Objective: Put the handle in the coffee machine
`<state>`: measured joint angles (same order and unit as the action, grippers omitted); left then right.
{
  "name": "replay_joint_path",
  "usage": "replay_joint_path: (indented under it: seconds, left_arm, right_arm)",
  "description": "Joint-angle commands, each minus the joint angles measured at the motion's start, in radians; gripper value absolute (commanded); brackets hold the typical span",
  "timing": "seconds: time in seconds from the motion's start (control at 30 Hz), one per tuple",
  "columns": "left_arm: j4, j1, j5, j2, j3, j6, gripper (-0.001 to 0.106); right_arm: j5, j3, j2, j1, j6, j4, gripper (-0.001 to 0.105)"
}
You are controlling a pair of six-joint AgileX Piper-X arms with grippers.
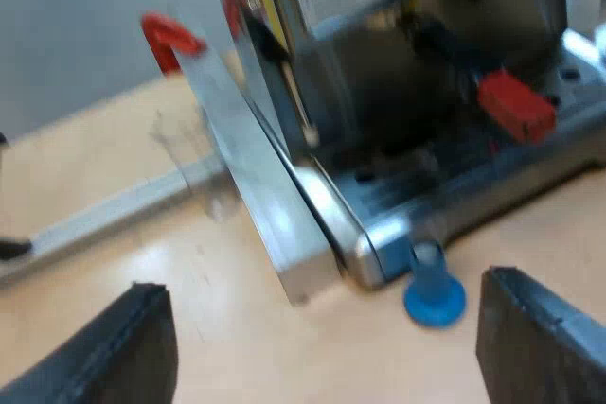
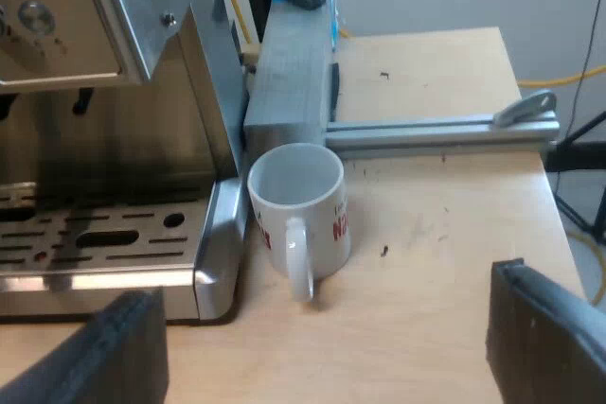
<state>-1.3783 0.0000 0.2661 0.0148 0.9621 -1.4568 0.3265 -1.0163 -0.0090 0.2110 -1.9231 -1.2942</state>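
Left end effector (image 1: pixel 322 319) spread, empty, over worktop (image 1: pixel 237 328); blue tamper (image 1: pixel 434 292) at coffee machine (image 1: pixel 426 63) base corner. Red-ended handle (image 1: pixel 516 106) at machine front. Right end effector (image 2: pixel 324 309) spread, empty, facing mug (image 2: pixel 298 205).

The worktop (image 2: pixel 445 234) is a pale wooden board with a few small dark specks on its bare surface. The espresso machine (image 2: pixel 114 139) stands directly on it, its steel base ending in a rounded corner. Just beside that corner a white mug (image 2: pixel 298 205) with red lettering stands upright, its handle turned away from the grey block (image 2: pixel 289 73) behind it. From the block an aluminium rail (image 2: pixel 436 130) runs flat across the board toward its edge. At another corner of the machine's base, a blue tamper (image 1: pixel 434 290) stands on the wood, close against the metal.
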Motion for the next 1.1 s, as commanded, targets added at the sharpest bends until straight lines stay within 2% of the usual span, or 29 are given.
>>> replay_joint_path:
  seconds: [0.03, 0.17, 0.23, 0.37, 0.43, 0.47, 0.5, 0.53, 0.73, 1.1]
  left_arm:
    - [0.091, 0.0, -0.005, 0.14, -0.026, -0.015, 0.067]
    - [0.163, 0.0, -0.008, 0.14, -0.069, -0.045, 0.067]
    - [0.215, 0.0, -0.013, 0.14, -0.118, -0.05, 0.067]
    - [0.246, 0.0, -0.045, 0.138, -0.153, -0.063, 0.067]
    - [0.273, 0.0, -0.099, 0.138, -0.185, -0.096, 0.067]
    - [0.276, 0.0, -0.106, 0.138, -0.185, -0.096, 0.067]
    - [0.31, 0.0, -0.208, 0.138, -0.248, -0.126, 0.067]
    - [0.312, 0.0, -0.215, 0.138, -0.257, -0.131, 0.067]
    - [0.308, 0.0, -0.226, 0.138, -0.333, -0.137, 0.067]
    - [0.308, 0.0, -0.226, 0.137, -0.388, -0.137, 0.067]
  right_arm:
    - [0.058, 0.029, -0.048, 0.005, -0.015, 0.073, 0.071]
    - [0.096, 0.079, -0.046, 0.005, -0.002, 0.152, 0.071]
    - [0.099, 0.114, -0.046, 0.005, -0.002, 0.198, 0.071]
    - [0.097, 0.158, -0.046, 0.005, 0.004, 0.25, 0.071]
    - [0.056, 0.195, -0.046, 0.005, 0.046, 0.281, 0.071]
    - [0.034, 0.205, -0.046, 0.005, 0.057, 0.286, 0.071]
    - [-0.027, 0.237, -0.046, 0.005, 0.086, 0.292, 0.071]
    - [-0.055, 0.251, -0.046, 0.005, 0.091, 0.292, 0.071]
    - [-0.086, 0.335, -0.044, 0.005, 0.095, 0.289, 0.071]
    - [-0.084, 0.459, -0.044, 0.005, 0.096, 0.289, 0.071]
